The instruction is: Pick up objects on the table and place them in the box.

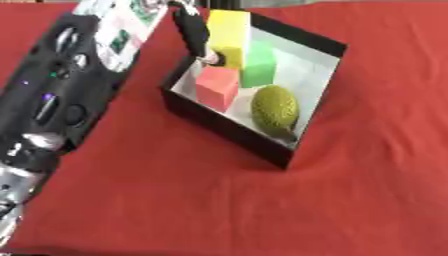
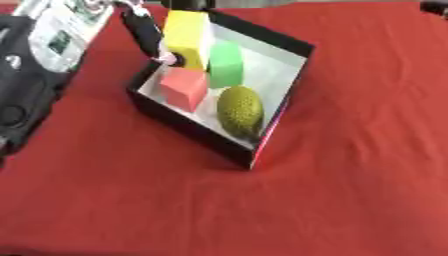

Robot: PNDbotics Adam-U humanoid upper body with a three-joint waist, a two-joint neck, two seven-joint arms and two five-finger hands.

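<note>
A black box (image 1: 229,131) with a white inside stands on the red cloth. It holds a pink cube (image 1: 217,86), a green block (image 1: 259,64) and a bumpy yellow-green ball (image 1: 274,107), and my left hand holds a yellow block (image 1: 229,31) above the far left corner. My left arm reaches in from the left. My left hand (image 1: 194,31) is over the box's far left corner, with a dark finger (image 1: 206,49) running down the yellow block's left face and pinching it. The hand is in view to the left of the block. The tip of my right hand shows only at the right eye's top right corner.
The red cloth (image 1: 262,210) covers the whole table around the box. My left forearm (image 1: 61,90) lies across the left side. The tip of my right hand sits at the top right corner.
</note>
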